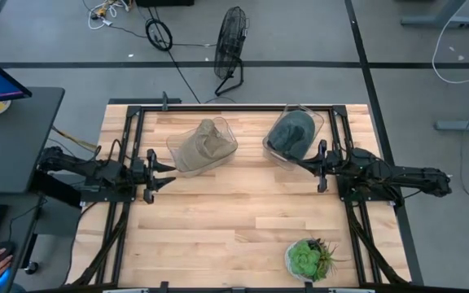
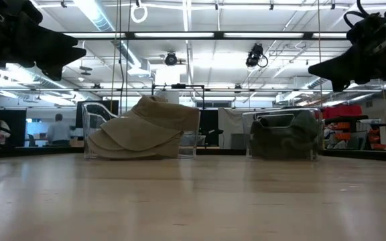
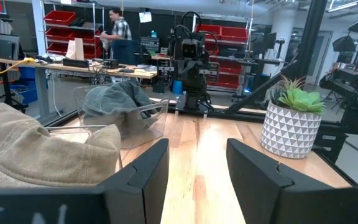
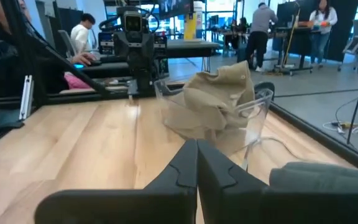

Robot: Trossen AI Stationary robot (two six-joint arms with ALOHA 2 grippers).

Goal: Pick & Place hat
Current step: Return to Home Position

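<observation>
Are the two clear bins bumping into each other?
Apart. The high view shows bare table between the left bin and the right bin; the low view shows that gap too.

Desk (image 1: 218, 220) of pale wood planks, smooth with a low sheen, in a black matt metal frame (image 1: 243, 107); left bin (image 4: 258, 112) and right bin (image 3: 151, 118) of clear glossy plastic; tan caps (image 1: 203, 145) and gray caps (image 1: 291, 133) of soft matt cloth; pot (image 3: 289, 130) white, matt, triangle-patterned.
</observation>
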